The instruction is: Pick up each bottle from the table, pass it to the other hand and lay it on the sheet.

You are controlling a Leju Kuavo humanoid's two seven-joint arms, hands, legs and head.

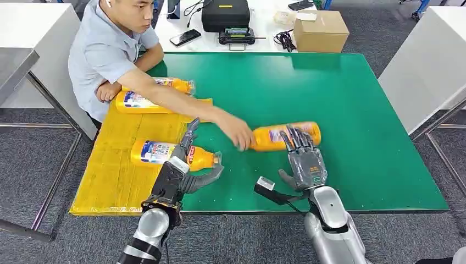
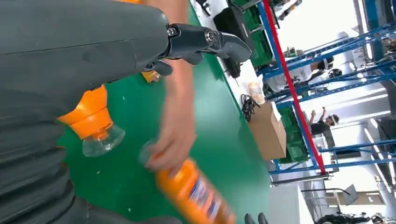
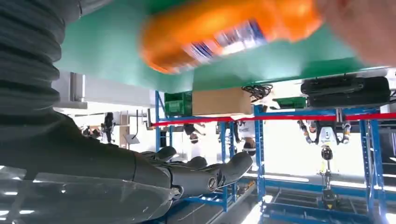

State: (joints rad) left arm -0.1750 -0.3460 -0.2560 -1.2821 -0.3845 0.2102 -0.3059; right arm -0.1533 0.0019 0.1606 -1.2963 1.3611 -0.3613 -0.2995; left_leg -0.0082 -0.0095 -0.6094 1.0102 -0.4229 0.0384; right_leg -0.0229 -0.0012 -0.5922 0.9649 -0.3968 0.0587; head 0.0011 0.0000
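Observation:
An orange bottle [image 1: 268,137] [image 3: 219,32] lies on the green table [image 1: 340,88]. A person's hand [image 1: 237,135] [image 2: 173,140] holds its cap end. My right hand [image 1: 303,159] [image 3: 187,175] hovers at its other end, fingers spread and gripping nothing. A second bottle [image 1: 156,152] lies on the yellow sheet [image 1: 110,181], its neck [image 2: 91,123] reaching over the green. My left hand [image 1: 184,168] [image 2: 93,46] sits open just beside it. Two more bottles [image 1: 140,103] [image 1: 177,84] lie at the sheet's far end.
The person sits at the table's far left corner, arm stretched across the sheet. Behind the table are a cardboard box [image 1: 320,30], a black case [image 1: 225,14] and a phone [image 1: 185,37]. White tables stand on both sides.

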